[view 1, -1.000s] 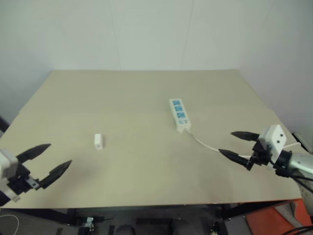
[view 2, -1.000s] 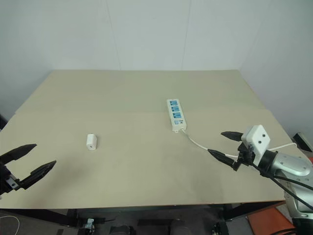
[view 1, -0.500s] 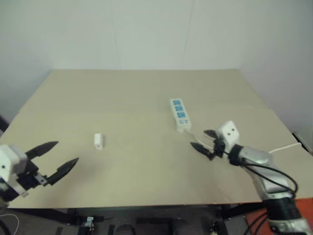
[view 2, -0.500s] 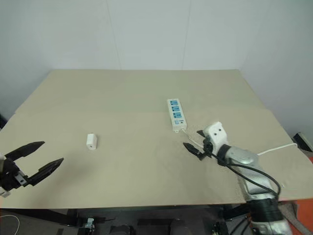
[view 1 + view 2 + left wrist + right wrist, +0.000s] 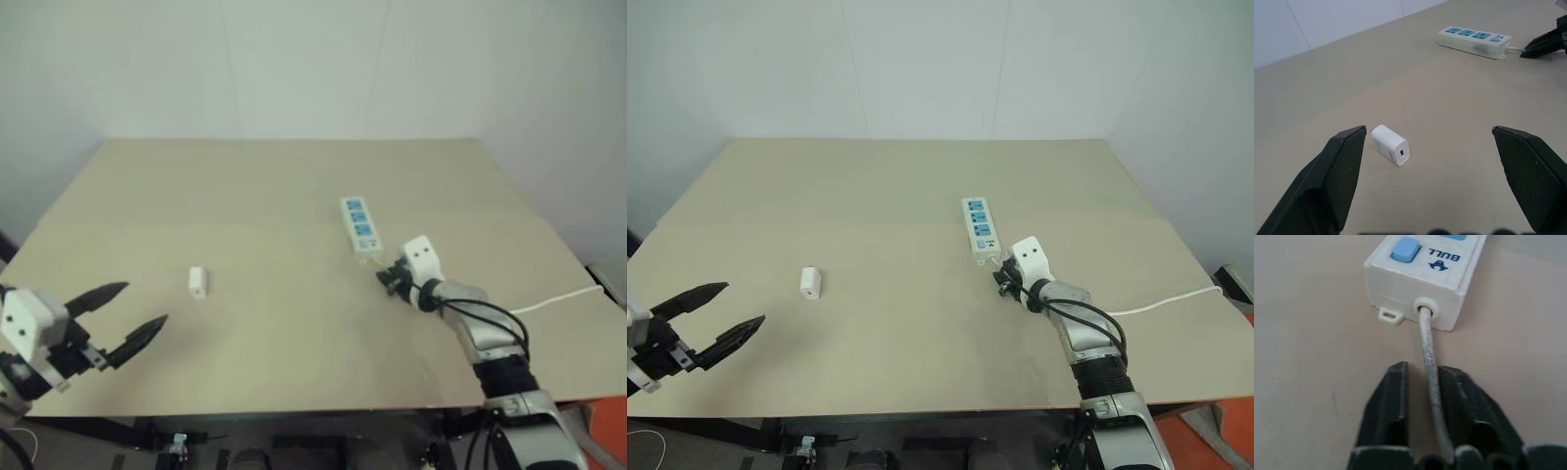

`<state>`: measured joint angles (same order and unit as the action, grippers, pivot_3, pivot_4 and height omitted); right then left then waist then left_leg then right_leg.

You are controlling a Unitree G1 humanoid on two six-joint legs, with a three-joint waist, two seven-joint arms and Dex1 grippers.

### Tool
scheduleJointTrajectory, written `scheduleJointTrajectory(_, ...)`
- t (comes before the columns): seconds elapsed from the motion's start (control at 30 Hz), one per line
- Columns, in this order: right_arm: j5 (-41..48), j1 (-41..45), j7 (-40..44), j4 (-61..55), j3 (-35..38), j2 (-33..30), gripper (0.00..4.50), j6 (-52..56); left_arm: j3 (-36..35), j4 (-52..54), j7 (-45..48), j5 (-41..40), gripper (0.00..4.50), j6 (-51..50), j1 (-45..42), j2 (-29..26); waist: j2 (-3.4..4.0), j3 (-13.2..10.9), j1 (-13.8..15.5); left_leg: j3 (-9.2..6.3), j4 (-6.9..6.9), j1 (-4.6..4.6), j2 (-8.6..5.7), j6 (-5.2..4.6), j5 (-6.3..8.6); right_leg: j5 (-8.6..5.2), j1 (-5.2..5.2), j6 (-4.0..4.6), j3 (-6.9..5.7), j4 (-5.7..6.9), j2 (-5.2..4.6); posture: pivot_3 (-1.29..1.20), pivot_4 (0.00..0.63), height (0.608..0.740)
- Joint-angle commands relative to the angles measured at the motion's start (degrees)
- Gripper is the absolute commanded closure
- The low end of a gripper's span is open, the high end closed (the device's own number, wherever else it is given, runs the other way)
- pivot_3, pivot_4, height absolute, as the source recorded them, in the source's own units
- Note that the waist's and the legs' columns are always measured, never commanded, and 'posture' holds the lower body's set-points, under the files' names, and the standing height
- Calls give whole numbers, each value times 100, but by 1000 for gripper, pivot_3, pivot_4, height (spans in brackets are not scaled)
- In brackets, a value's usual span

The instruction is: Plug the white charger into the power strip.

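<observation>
Change: the right gripper [image 5: 1422, 382], spread wide and hovering off the table's right side a second ago, has come in across the table and is now closing around the thin white cord [image 5: 1429, 347] just behind the strip's switch end.
Meaning: judged from this, the right arm is taking hold of the strip by its cord, probably to steady or reposition it; the plugging itself is not yet begun.
Power strip: the long white plastic bar with three blue socket panels [image 5: 361, 229] lies flat right of the centre of the beige table [image 5: 265, 186], sockets facing up.
Strip axis: its long axis runs roughly from 11 o'clock to 5 o'clock in the head views, with the switch end and cord exit at the near, 5 o'clock end.
Cord: it leaves the strip, passes between the right fingers and trails away toward 3 o'clock to the table's right edge.
Charger: the small plain white rectangular block [image 5: 1390, 145] lies on its side left of centre, well apart from the strip, at about 9 o'clock of it.
Charger axis: long axis runs near to far; a small port shows on one end face, and its prongs cannot be seen.
Left gripper: the left gripper [image 5: 125, 313] hangs spread wide near the table's near-left edge, pointed toward the charger, holding nothing.
</observation>
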<state>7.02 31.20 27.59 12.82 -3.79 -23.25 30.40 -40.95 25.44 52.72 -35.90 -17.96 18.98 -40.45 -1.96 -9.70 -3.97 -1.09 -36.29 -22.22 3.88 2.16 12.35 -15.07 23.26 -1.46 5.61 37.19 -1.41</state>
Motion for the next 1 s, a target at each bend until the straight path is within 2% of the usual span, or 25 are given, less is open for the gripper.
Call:
scheduleJointTrajectory(0.03,-16,54,119,-145,1,-12,4477,-122,-70,171,-24,-48,0,120,23,-9,0,0,-1,0,0,1,0,0,0,-1,0,-2,0,0,0,0,150,740)
scheduleJointTrajectory(0.1,57,-66,400,-289,-7,-55,4477,-503,-60,166,-20,-58,0,128,26,-19,0,0,-1,0,0,0,0,0,0,-2,0,-4,0,0,0,0,150,740)
scheduleJointTrajectory(0.27,273,-499,1324,-690,-11,-48,4477,-2322,0,129,4,-66,0,129,-19,-51,1,-1,-19,0,2,-6,0,0,0,-6,2,-11,0,-4,0,0,150,740)
scheduleJointTrajectory(0.4,823,-753,2556,-717,35,-142,4477,-3291,96,75,13,-56,0,119,-129,-94,1,-1,-36,1,2,4,4,0,0,-11,-2,-23,2,1,4,0,150,740)
scheduleJointTrajectory(0.5,938,-854,3424,-584,-68,-474,4477,-3568,136,23,21,-38,0,126,-185,-115,1,-1,-11,1,2,6,4,0,0,-11,-5,-23,1,1,4,0,150,740)
scheduleJointTrajectory(0.6,670,-812,3887,-131,-212,-817,4477,-3828,165,11,21,-33,0,134,-205,-120,1,-1,-1,2,0,5,3,0,0,-10,-6,-21,1,-1,2,0,150,740)
scheduleJointTrajectory(0.73,307,-600,3835,421,-331,-965,4477,-3911,172,-2,33,-27,0,141,-209,-122,1,-1,-1,2,0,9,3,0,0,-10,-8,-20,0,0,2,0,150,740)
scheduleJointTrajectory(0.77,291,-553,3808,481,-329,-952,3789,-3901,167,-1,35,-27,0,140,-204,-122,1,-1,-8,2,0,10,3,0,0,-10,-7,-20,1,1,3,0,150,740)
scheduleJointTrajectory(0.93,286,-507,4041,586,-363,-1075,2071,-3853,188,33,35,-34,0,129,-198,-113,1,-1,1,2,0,9,3,0,0,-9,-8,-19,2,0,3,0,150,740)
scheduleJointTrajectory(1.0,553,-527,4237,489,-231,-1155,1408,-3596,207,43,37,-39,0,123,-201,-110,1,-1,18,2,0,7,2,0,0,-7,-8,-16,2,-1,2,0,150,740)
